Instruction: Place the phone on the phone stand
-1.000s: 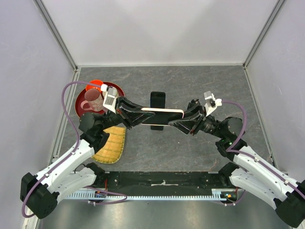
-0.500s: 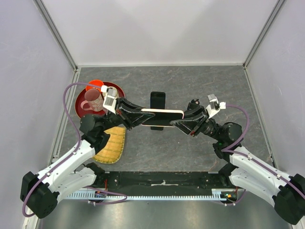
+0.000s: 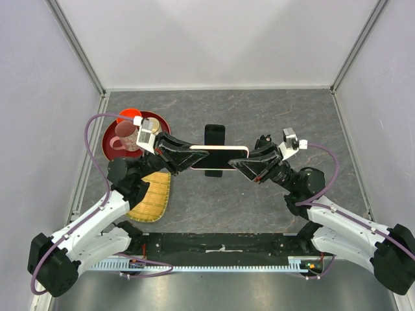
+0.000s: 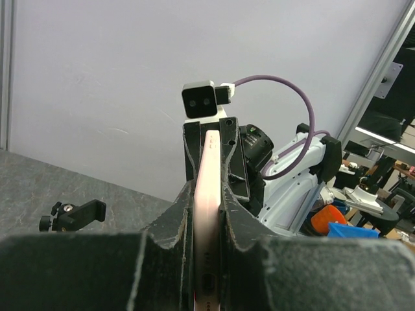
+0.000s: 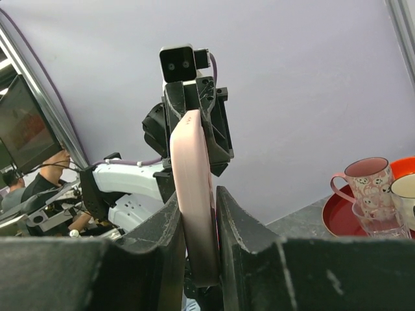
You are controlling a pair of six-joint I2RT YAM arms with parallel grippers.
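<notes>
A pink phone [image 3: 219, 157] is held level above the table, one end in each gripper. My left gripper [image 3: 189, 159] is shut on its left end and my right gripper [image 3: 245, 162] is closing on its right end. In the left wrist view the phone [image 4: 209, 188] runs edge-on between my fingers [image 4: 175, 223]. In the right wrist view the phone [image 5: 193, 188] sits the same way between my fingers [image 5: 233, 220]. The black phone stand [image 3: 214, 135] stands on the table just behind the phone. It also shows in the left wrist view [image 4: 72, 214].
A red tray [image 3: 111, 146] at the back left holds a pink mug [image 3: 124, 137], a glass and a white cup. They also show in the right wrist view [image 5: 365, 184]. A woven yellow mat [image 3: 152, 194] lies near the left arm.
Both grippers have kept the phone about where it was. The right wrist has turned slightly. The left grip is unchanged, but the right gripper has closed further.
</notes>
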